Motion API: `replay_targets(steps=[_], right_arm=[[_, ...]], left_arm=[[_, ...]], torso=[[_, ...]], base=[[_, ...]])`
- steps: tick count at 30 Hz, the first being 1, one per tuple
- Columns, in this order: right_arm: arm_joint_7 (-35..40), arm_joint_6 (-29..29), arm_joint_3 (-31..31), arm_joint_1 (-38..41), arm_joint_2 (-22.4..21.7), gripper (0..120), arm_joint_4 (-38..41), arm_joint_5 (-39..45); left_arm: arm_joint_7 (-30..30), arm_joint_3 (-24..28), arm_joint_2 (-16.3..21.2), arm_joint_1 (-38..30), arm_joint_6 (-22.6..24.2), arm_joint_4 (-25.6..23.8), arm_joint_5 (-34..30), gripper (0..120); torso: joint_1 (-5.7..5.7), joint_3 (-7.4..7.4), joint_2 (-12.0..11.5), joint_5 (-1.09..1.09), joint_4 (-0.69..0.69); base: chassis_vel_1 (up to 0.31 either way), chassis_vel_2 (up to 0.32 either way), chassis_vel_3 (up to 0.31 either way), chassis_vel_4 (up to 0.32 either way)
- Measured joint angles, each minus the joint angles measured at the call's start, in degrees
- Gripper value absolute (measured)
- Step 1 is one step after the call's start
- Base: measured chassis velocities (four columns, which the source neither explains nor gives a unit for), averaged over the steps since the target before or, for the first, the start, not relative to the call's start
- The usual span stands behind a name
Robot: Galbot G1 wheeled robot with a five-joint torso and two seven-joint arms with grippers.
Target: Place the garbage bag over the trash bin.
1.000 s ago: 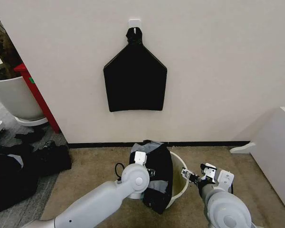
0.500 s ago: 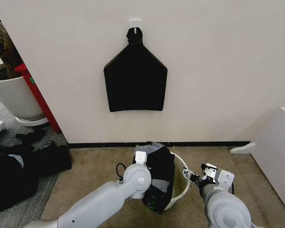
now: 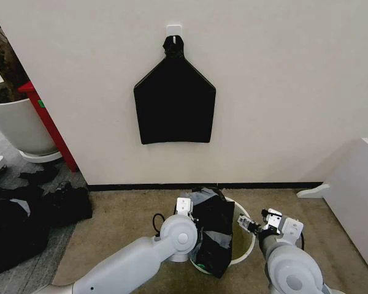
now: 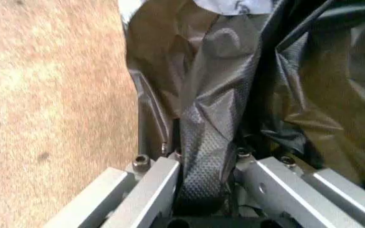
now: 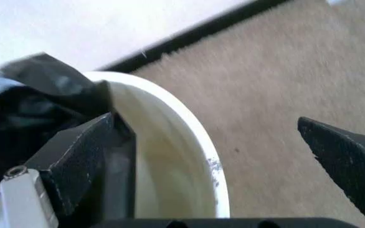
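Observation:
The garbage bag point(image 3: 213, 229), glossy black and crinkled, hangs over the left part of the trash bin point(image 3: 248, 241), a cream-white bucket on the carpet. My left gripper point(image 4: 205, 166) is shut on a fold of the garbage bag point(image 4: 214, 95), with its wrist just left of the bin. At the bin's right side, my right gripper point(image 3: 258, 227) is open. In the right wrist view the right gripper point(image 5: 214, 156) straddles the trash bin's rim point(image 5: 189, 133), one finger point(image 5: 81, 152) inside and the other outside. Part of the bag point(image 5: 36, 90) lies at the rim's far side.
A flat black bag bundle point(image 3: 175, 104) hangs from a wall hook straight ahead. A large white plant pot point(image 3: 15, 122) and a red panel point(image 3: 49, 125) stand at the left, with dark heaps point(image 3: 30, 220) on the floor. A white board point(image 3: 356, 196) is at the right.
My left gripper has closed on the bag. The bin has shifted slightly right. The right gripper stays at the rim.

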Motion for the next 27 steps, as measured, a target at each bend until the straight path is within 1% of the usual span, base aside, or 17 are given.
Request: replay_targets(steps=[1, 5, 6, 8, 10, 12, 13, 14, 15, 17, 21, 22, 24, 27], right_arm=[[0.0, 0.0, 0.0, 0.0, 0.0, 100, 0.0, 0.0], [-0.2, -0.3, 2.0, 0.1, -0.6, 100, 3.8, 1.7], [-0.1, -0.4, 2.5, 0.1, -0.9, 100, 5.1, 3.0], [0.2, -0.5, 3.1, 0.1, -1.2, 100, 6.6, 5.0], [0.2, -0.5, 3.1, 0.1, -1.3, 100, 6.9, 5.3], [0.1, -0.8, 3.4, 0.4, -1.7, 100, 8.3, 6.7], [-0.6, -1.0, 3.7, 0.8, -2.3, 100, 9.1, 7.7], [-0.6, -1.0, 3.7, 0.8, -2.3, 100, 9.1, 7.7], [-1.2, -1.2, 3.9, 1.1, -2.6, 100, 9.2, 8.2], [-3.5, -2.0, 5.2, 1.6, -3.8, 100, 9.3, 9.8], [-7.5, -3.1, 5.9, 2.2, -6.6, 100, 9.3, 10.4], [-7.5, -3.1, 5.9, 2.2, -6.6, 100, 9.3, 10.4], [-11.7, -4.5, 5.9, 2.5, -7.2, 100, 9.3, 8.2], [-14.7, -5.2, 4.6, 4.8, -7.0, 100, 9.3, 8.5]], left_arm=[[0.0, 0.0, 0.0, 0.0, 0.0, 0.0, 0.0, 1], [2.5, -1.5, 2.0, 0.4, -3.3, -2.4, 0.3, 1], [4.2, -2.1, 2.9, 0.6, -4.6, -3.1, 0.5, 1], [8.2, -3.1, 4.4, 1.1, -7.0, -3.9, 1.1, 1], [8.7, -3.3, 4.7, 1.2, -7.6, -4.1, 1.4, 1], [13.3, -3.9, 6.3, 1.6, -9.6, -4.7, 2.7, 1], [16.2, -4.3, 8.1, 2.0, -11.3, -5.6, 4.4, 1], [16.2, -4.3, 8.1, 2.0, -11.3, -5.6, 4.4, 1], [17.1, -4.5, 8.9, 2.2, -11.9, -6.1, 5.2, 1], [18.4, -5.4, 10.7, 2.5, -13.6, -8.2, 6.4, 1], [19.6, -7.0, 12.4, 2.7, -14.7, -10.6, 9.1, 1], [19.6, -7.0, 12.4, 2.7, -14.7, -10.6, 9.1, 1], [20.6, -8.0, 13.1, 2.7, -14.8, -11.3, 10.7, 1], [21.5, -9.0, 13.7, 2.7, -14.8, -11.7, 12.3, 1]], torso=[[0.00, 0.00, 0.0, 0.00, 0.00], [0.00, 0.00, 0.0, -0.01, 0.02], [0.00, -0.01, 0.0, -0.04, 0.01], [0.00, -0.01, 0.0, 0.00, 0.01], [0.00, -0.01, 0.0, -0.01, 0.02], [0.00, -0.01, 0.0, -0.05, 0.01], [0.00, -0.01, 0.0, -0.02, 0.01], [0.00, -0.01, 0.0, -0.02, 0.01], [0.00, -0.01, 0.0, -0.02, 0.02], [0.00, -0.01, 0.0, -0.01, 0.02], [0.00, -0.01, 0.0, -0.02, 0.02], [0.00, -0.01, 0.0, -0.02, 0.02], [0.00, -0.01, 0.0, -0.03, 0.01], [0.00, -0.01, 0.0, -0.02, 0.02]], base=[[0.000, 0.000, 0.000, 0.000], [0.000, 0.000, 0.000, 0.000], [0.000, 0.000, 0.000, 0.000], [0.000, 0.000, 0.000, 0.000], [0.000, 0.000, 0.000, 0.000], [0.000, 0.000, 0.000, 0.000], [0.000, 0.000, 0.000, 0.000], [0.000, 0.000, 0.000, 0.000], [0.000, 0.000, 0.000, 0.000], [0.000, 0.000, 0.000, 0.000], [0.000, 0.000, 0.000, 0.000], [0.000, 0.000, 0.000, 0.000], [0.000, 0.000, 0.000, 0.000], [0.000, 0.000, 0.000, 0.000]])
